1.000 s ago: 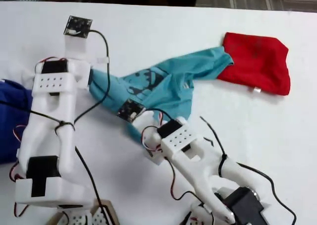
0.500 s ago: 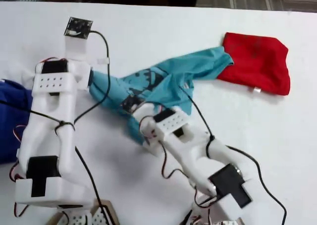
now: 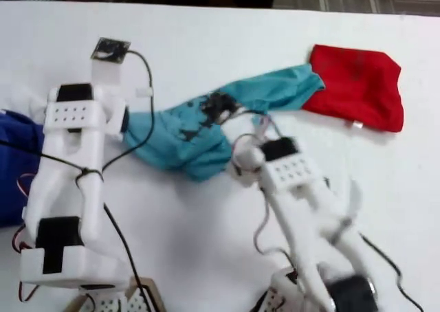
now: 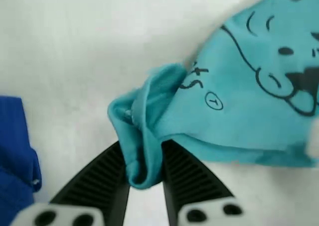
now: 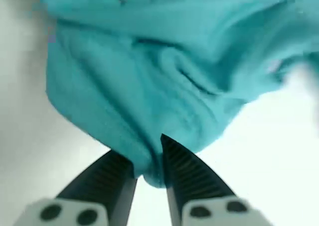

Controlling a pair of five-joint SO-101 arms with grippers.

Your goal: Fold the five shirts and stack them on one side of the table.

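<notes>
A teal shirt (image 3: pixel 182 137) with a black cartoon print lies bunched in the middle of the table, one end stretching to a red shirt (image 3: pixel 357 85) at the back right. My left gripper (image 3: pixel 128 123) is shut on the teal shirt's left edge; the left wrist view shows a fold of teal cloth (image 4: pixel 144 136) pinched between the black fingers (image 4: pixel 107 178). My right gripper (image 3: pixel 231 158) is shut on the bunched right side of the shirt, where teal cloth (image 5: pixel 149 81) hangs from between its fingers (image 5: pixel 187 169). A blue shirt (image 3: pixel 14 164) lies at the left edge.
The red shirt lies flat near the far right, its corner touching the teal one. Black cables (image 3: pixel 141 71) trail from both arms over the cloth. The blue shirt (image 4: pixel 15 151) lies just left of the left arm. Bare white table (image 3: pixel 385 181) spreads at front right.
My right arm has swung right and toward the back, dragging the teal shirt's near part with it; the cloth is now bunched into a lump. The left arm has barely shifted.
</notes>
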